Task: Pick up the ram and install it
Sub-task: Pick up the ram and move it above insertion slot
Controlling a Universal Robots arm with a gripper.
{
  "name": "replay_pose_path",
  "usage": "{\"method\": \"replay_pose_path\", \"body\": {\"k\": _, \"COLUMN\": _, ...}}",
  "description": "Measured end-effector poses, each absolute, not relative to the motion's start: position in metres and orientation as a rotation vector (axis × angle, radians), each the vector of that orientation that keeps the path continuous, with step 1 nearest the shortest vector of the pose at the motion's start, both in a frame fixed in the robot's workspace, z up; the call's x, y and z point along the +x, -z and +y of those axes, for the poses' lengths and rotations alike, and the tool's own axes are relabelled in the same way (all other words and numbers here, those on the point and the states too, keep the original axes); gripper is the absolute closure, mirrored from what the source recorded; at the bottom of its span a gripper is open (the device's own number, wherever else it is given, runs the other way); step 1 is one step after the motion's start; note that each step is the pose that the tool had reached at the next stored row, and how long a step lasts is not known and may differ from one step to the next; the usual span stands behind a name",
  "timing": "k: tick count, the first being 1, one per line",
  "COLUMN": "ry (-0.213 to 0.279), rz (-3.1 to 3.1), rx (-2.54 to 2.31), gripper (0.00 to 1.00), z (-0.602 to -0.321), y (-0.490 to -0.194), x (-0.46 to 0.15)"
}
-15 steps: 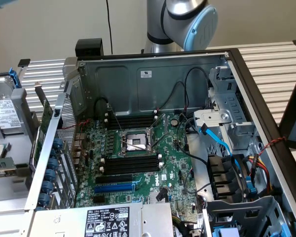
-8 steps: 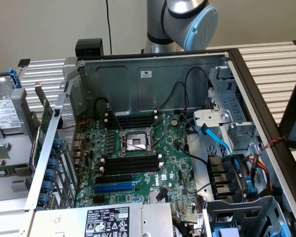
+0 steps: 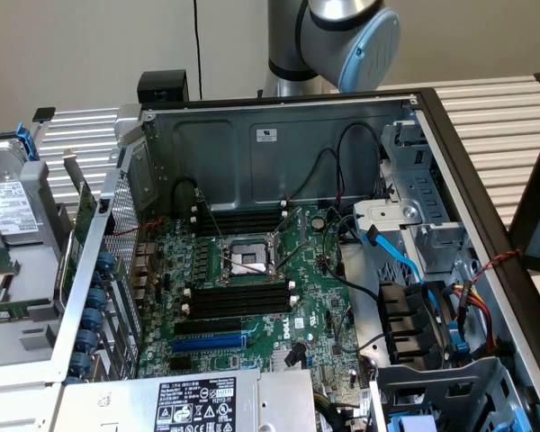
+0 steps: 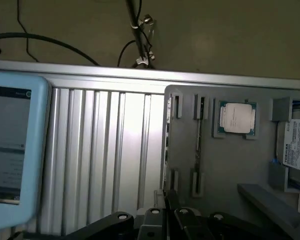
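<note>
We open on the big one: the computer case (image 3: 279,135), bare grey sheet metal, lying open in the exterior view. The arm (image 3: 342,36) is behind it, smooth grey with a pale blue cap. Inside the case we've got the green motherboard (image 3: 315,297). It has a square metal socket (image 3: 250,256), black memory slots (image 3: 238,301) just beside that, and a long blue slot (image 3: 207,342) nearer the camera.

Over to the wrist view, and here's what the exterior view doesn't give us: the ribbed aluminium table (image 4: 105,155) up close, shiny and grooved. On it sits a rounded, blue-framed screen (image 4: 15,145) and a matte grey tray (image 4: 225,170) with moulded clips. In that tray we spot a labelled hard drive (image 4: 296,145) and a square silver-topped processor (image 4: 237,118).

And there's the ram (image 4: 167,142): a thin stick seen edge-on, standing between two clips at the tray's edge, outside the case. The black gripper (image 4: 165,202) with its bolted linkages is off to the left of it and near its end. We cannot tell how wide the claw stands or whether it has hold of anything.
</note>
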State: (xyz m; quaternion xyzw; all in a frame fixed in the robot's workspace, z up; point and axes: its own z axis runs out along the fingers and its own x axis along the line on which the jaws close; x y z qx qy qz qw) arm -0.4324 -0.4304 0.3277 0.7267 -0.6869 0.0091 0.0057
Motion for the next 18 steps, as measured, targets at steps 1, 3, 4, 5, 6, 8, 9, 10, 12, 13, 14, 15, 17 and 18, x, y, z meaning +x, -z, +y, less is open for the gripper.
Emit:
{"method": "replay_pose_path", "body": {"k": 1, "ry": -0.028, "rz": -2.15, "rx": 2.274, "gripper": 0.87, "z": -0.432, "y": -0.332, "x": -0.429}}
{"method": "replay_pose_path", "body": {"k": 3, "ry": -0.026, "rz": -2.149, "rx": 2.274, "gripper": 0.87, "z": -0.435, "y": -0.341, "x": -0.423}}
{"method": "replay_pose_path", "body": {"k": 4, "ry": -0.025, "rz": -2.148, "rx": 2.274, "gripper": 0.87, "z": -0.436, "y": -0.346, "x": -0.42}}
{"method": "replay_pose_path", "body": {"k": 5, "ry": -0.024, "rz": -2.148, "rx": 2.274, "gripper": 0.87, "z": -0.436, "y": -0.351, "x": -0.417}}
{"method": "replay_pose_path", "body": {"k": 6, "ry": -0.023, "rz": -2.147, "rx": 2.274, "gripper": 0.87, "z": -0.437, "y": -0.355, "x": -0.414}}
{"method": "replay_pose_path", "body": {"k": 8, "ry": -0.021, "rz": -2.146, "rx": 2.273, "gripper": 0.87, "z": -0.439, "y": -0.364, "x": -0.407}}
{"method": "replay_pose_path", "body": {"k": 9, "ry": -0.02, "rz": -2.145, "rx": 2.273, "gripper": 0.87, "z": -0.44, "y": -0.369, "x": -0.403}}
{"method": "replay_pose_path", "body": {"k": 10, "ry": -0.019, "rz": -2.145, "rx": 2.273, "gripper": 0.87, "z": -0.44, "y": -0.373, "x": -0.4}}
{"method": "replay_pose_path", "body": {"k": 12, "ry": -0.016, "rz": -2.143, "rx": 2.272, "gripper": 0.87, "z": -0.442, "y": -0.382, "x": -0.393}}
{"method": "replay_pose_path", "body": {"k": 13, "ry": -0.014, "rz": -2.143, "rx": 2.271, "gripper": 0.87, "z": -0.443, "y": -0.387, "x": -0.39}}
{"method": "replay_pose_path", "body": {"k": 14, "ry": -0.013, "rz": -2.142, "rx": 2.27, "gripper": 0.87, "z": -0.444, "y": -0.391, "x": -0.386}}
{"method": "replay_pose_path", "body": {"k": 15, "ry": -0.011, "rz": -2.141, "rx": 2.27, "gripper": 0.87, "z": -0.445, "y": -0.396, "x": -0.383}}
{"method": "replay_pose_path", "body": {"k": 17, "ry": -0.007, "rz": -2.139, "rx": 2.268, "gripper": 0.87, "z": -0.446, "y": -0.404, "x": -0.375}}
{"method": "replay_pose_path", "body": {"k": 18, "ry": -0.006, "rz": -2.139, "rx": 2.268, "gripper": 0.87, "z": -0.447, "y": -0.407, "x": -0.371}}
